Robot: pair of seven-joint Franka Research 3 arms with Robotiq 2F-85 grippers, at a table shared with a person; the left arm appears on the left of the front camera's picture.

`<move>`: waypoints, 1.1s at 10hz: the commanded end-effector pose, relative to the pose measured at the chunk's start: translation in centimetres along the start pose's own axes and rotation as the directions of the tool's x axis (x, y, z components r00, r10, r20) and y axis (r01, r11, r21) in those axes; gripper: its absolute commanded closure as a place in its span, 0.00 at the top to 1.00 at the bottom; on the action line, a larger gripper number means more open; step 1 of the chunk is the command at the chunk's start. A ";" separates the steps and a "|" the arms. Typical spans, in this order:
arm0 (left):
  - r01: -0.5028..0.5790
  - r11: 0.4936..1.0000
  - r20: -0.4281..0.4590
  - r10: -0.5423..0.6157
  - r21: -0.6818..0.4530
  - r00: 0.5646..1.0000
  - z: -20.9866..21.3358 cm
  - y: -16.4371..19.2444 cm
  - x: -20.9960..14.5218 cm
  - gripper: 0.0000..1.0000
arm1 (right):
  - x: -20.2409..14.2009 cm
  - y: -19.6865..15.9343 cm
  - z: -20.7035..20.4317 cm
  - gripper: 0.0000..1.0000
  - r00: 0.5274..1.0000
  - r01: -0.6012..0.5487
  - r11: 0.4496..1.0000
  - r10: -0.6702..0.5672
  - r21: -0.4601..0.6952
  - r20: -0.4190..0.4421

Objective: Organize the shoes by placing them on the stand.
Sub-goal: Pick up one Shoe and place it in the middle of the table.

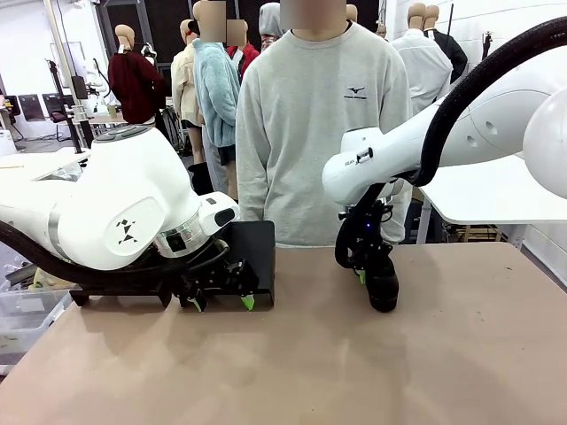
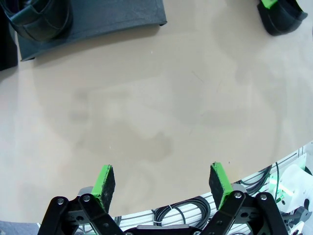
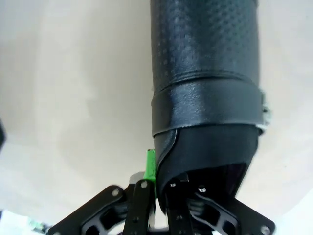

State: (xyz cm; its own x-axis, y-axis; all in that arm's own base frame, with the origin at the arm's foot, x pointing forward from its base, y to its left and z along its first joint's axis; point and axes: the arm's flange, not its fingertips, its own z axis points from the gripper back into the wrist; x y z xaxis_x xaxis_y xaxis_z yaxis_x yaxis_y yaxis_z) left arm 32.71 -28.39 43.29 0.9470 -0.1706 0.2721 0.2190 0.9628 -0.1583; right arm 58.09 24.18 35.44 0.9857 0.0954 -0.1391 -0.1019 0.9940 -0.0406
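A matte black shoe hangs just above the tan table right of centre, and my right gripper is shut on its collar from above. In the right wrist view the shoe stretches away from the gripper, with one green pad pressed against the collar's outer wall. The black stand sits at the left of the table. My left gripper hangs open just in front of it, holding nothing. In the left wrist view the gripper looks down on bare table, with the stand and another shoe on it at the top left.
A person in a grey sweatshirt stands at the far edge of the table. The held shoe also shows at the left wrist view's top right. A white side table stands at the back right.
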 end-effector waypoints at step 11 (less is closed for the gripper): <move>-0.002 1.000 0.013 0.002 0.006 1.000 -0.1 0.1 0.0 1.00 | -18.1 9.9 0.8 0.00 0.965 -0.059 0.996 0.075 0.073 -0.251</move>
State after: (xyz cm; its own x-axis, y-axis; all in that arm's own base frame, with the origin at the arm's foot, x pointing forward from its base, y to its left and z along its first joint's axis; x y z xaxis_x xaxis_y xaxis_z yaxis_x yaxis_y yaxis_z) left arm 32.69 -28.40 43.28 0.9469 -0.1709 0.2722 0.2192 0.9628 -0.1580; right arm 39.17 32.92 38.26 0.9276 0.1304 -0.3501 -0.1422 0.9898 -0.0081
